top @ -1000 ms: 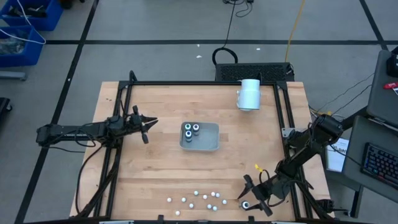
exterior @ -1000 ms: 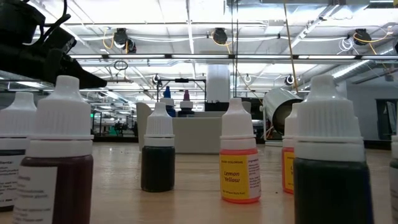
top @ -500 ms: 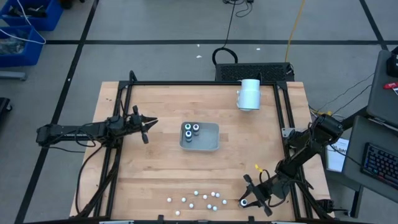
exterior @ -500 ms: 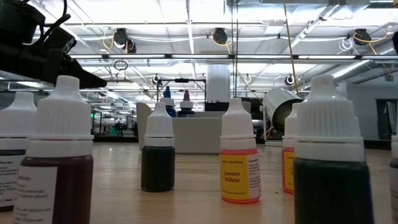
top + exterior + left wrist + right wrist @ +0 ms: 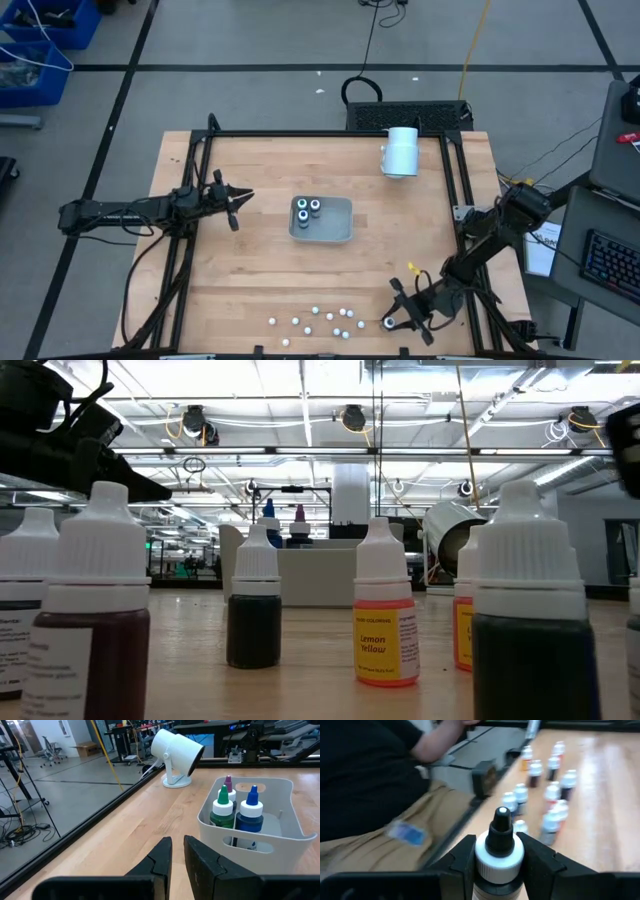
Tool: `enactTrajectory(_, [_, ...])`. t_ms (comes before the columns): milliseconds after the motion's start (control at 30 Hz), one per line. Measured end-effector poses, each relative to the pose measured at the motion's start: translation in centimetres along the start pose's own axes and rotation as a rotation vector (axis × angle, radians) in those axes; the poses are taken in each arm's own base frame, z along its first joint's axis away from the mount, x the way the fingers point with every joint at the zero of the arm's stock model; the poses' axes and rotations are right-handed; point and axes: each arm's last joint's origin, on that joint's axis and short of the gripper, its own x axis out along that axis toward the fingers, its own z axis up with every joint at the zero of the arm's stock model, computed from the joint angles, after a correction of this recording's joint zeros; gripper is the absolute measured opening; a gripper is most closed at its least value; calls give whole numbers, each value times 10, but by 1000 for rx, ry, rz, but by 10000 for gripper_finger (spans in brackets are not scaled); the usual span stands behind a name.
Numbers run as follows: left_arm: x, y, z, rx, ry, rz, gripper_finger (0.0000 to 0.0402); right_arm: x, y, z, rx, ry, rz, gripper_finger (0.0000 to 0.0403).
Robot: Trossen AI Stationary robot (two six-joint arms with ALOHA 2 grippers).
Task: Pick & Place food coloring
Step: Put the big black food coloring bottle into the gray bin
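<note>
- The left gripper (image 5: 243,197) is hanging over the left part of the table (image 5: 250,270), pointing toward the middle, well apart from every bottle; its fingers (image 5: 159,861) are sitting nearly pressed together with only a thin slit between them, and nothing is lying in that slit.
- Just right of it, near the table's middle, a pale grey tray (image 5: 335,231) is sitting flat on the wood, and three food coloring bottles (image 5: 306,211) are standing upright in its left end. The left wrist view is showing them as a green-filled bottle (image 5: 222,811), a blue one (image 5: 249,814) and a third with a purple tip (image 5: 228,782) behind.
- Along the near edge, a loose cluster of bottles (image 5: 318,320) is standing on the bare wood, well apart from the tray. The low view is looking through this group: a dark bottle (image 5: 254,610), a yellow-labelled one (image 5: 385,618) and others, all upright with white caps.
- Toward the far edge, a large white cylindrical lamp is standing near the table's right rail.
- The right gripper (image 5: 394,322) is sitting low at the near right, just beside the right end of the cluster. Its fingers (image 5: 538,856) are pinching one bottle (image 5: 499,854) by its white collar, a dark tip standing up between them.
- In the right wrist view, a person in a dark top (image 5: 365,775) is sitting beyond the table's edge.
</note>
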Motion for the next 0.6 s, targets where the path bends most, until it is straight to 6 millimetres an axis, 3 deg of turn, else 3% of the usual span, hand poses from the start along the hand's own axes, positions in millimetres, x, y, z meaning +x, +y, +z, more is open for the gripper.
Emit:
enactTrajectory(233, [0, 0, 0, -3, -2, 0, 58, 6, -36, 38, -65, -11, -145, 111])
enactTrajectory(433, [0, 0, 1, 4, -8, 1, 58, 5, -68, 94, -144, -45, -275, 111])
enactTrajectory(600, [0, 0, 1, 6, -9, 0, 58, 10, -107, 127, -185, -92, -419, 111])
